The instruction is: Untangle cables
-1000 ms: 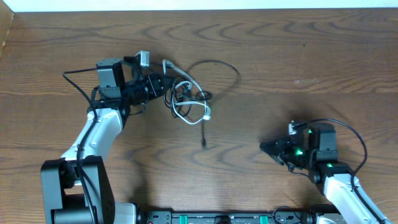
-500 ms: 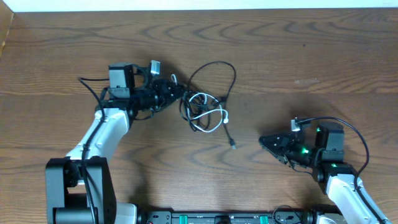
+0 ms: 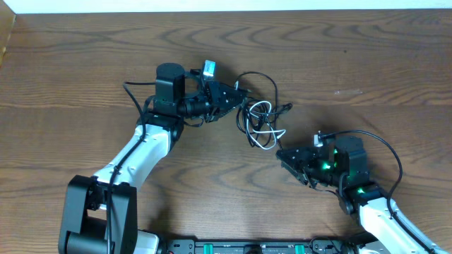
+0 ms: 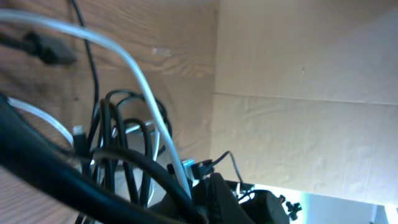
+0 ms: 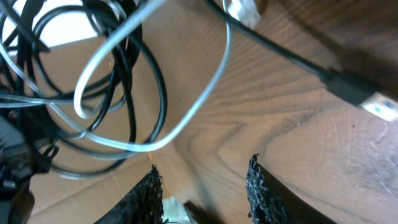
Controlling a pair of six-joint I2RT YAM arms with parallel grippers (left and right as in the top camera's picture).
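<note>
Under me is a big brown wood table (image 3: 367, 63) with dark wavy lines in it. Along its far edge runs 1 thin white strip (image 3: 212, 5). A bit of tan board (image 3: 4, 35) shows at the far left. From my left wrist I see a plain tan wall (image 4: 311, 74) with 1 line across it.

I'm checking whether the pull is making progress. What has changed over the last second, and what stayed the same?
The left gripper, still shut on the cables, has carried the tangle rightward above the table toward the other arm. The right gripper has moved forward and leftward to meet it and now stands open beside the tangle, holding nothing. The cables remain tangled.
</note>
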